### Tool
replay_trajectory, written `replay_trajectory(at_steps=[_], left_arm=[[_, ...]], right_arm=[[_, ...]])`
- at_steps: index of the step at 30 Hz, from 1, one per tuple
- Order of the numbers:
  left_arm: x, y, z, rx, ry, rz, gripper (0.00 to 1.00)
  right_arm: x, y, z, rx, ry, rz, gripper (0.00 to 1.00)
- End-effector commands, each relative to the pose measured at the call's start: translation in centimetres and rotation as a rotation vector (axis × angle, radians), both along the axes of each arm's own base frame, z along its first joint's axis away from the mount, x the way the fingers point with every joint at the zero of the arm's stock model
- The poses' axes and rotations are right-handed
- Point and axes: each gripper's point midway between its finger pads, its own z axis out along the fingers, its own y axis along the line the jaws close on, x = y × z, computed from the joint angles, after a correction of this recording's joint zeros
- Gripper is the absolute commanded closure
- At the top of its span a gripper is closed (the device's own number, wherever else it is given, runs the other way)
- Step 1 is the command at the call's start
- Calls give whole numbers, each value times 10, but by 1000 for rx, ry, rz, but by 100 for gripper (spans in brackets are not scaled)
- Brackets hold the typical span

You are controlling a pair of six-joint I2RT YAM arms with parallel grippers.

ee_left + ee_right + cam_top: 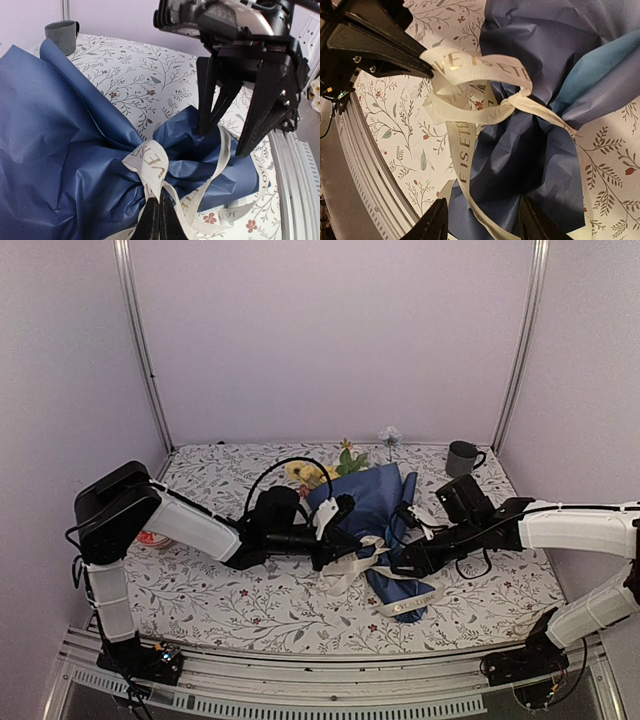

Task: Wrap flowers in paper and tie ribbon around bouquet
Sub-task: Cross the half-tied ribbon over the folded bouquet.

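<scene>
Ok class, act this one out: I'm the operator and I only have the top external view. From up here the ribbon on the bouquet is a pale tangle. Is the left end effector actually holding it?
Observer: Yes. The left wrist view shows the left end effector shut on the ribbon, pinching a loop right beside the bouquet.
Operator: And the right one?
Observer: In the right wrist view the right end effector is open. A ribbon tail runs between its fingers, ungripped.
Operator: Is it tied?
Observer: The right wrist view shows the ribbon crossed and cinched around the bouquet's narrow waist. I cannot tell whether that is a finished knot.
</scene>
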Motion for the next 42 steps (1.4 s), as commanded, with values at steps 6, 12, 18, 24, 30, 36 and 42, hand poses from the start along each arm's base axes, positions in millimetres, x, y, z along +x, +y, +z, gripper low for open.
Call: replay_trajectory(at_steps=[6,12,18,24,30,36,42], left_arm=[[2,2,0,-3,5,0,100],[2,2,1,-4,6,-4,100],[0,2,1,-5,7,-8,100],[1,2,2,-16,9,-8,100],[-1,2,4,-28,17,-10,100],[0,2,2,-34,29,-4,100],[-2,0,2,-43,36,-15,100]], right_arm=[[-12,3,-11,-87,17,61,63],[-17,7,-20,-82,52,83,93],[-24,27,20,73,46,140,100],[-20,55,72,335,20,125,100],[19,58,45,275,38,-67,100],[40,58,22,251,64,-191,100],[51,55,11,272,74,-288,100]])
